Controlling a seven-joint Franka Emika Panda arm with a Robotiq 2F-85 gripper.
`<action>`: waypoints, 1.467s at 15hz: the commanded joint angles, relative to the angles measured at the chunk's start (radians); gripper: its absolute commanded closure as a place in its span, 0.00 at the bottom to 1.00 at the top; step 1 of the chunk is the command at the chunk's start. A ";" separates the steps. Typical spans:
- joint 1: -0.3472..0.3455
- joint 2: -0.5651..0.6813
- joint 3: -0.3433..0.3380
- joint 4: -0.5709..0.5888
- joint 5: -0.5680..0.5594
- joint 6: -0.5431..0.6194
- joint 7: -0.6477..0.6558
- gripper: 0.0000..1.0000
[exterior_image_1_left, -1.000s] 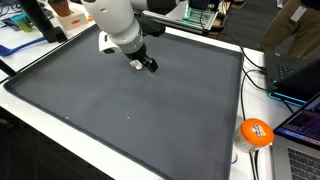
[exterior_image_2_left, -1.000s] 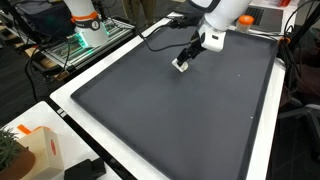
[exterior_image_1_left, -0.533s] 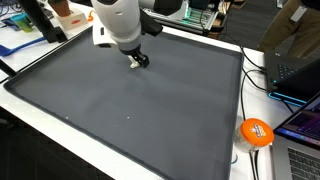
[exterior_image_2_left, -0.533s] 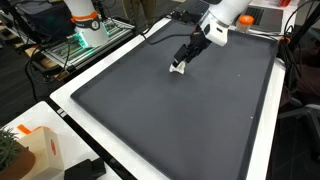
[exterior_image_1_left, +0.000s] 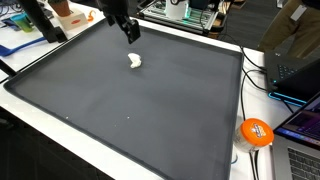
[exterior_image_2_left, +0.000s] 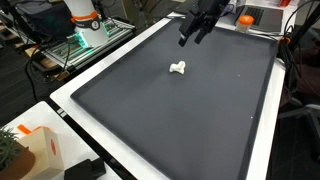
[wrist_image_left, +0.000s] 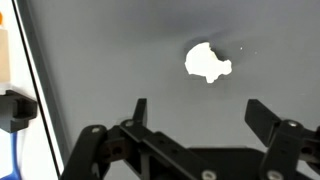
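Lifted clear of the white lump (exterior_image_1_left: 134, 61), the pincer (exterior_image_1_left: 131, 35) hangs spread above it.

You work over a wide dark grey mat (exterior_image_1_left: 150, 110) framed by a white table edge (exterior_image_2_left: 110, 62). Beyond it you see a round orange object (exterior_image_1_left: 255, 131) beside open laptops (exterior_image_1_left: 298, 122), black cables (exterior_image_1_left: 258, 70), a green-lit wire rack (exterior_image_2_left: 85, 42) and a cardboard box (exterior_image_2_left: 35, 148) near a plant (exterior_image_2_left: 8, 150).
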 joint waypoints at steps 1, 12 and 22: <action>-0.007 -0.003 0.015 0.119 -0.039 -0.181 -0.022 0.00; -0.029 0.150 0.054 0.354 0.021 -0.353 -0.137 0.00; -0.072 0.477 0.074 0.693 0.162 -0.525 -0.223 0.00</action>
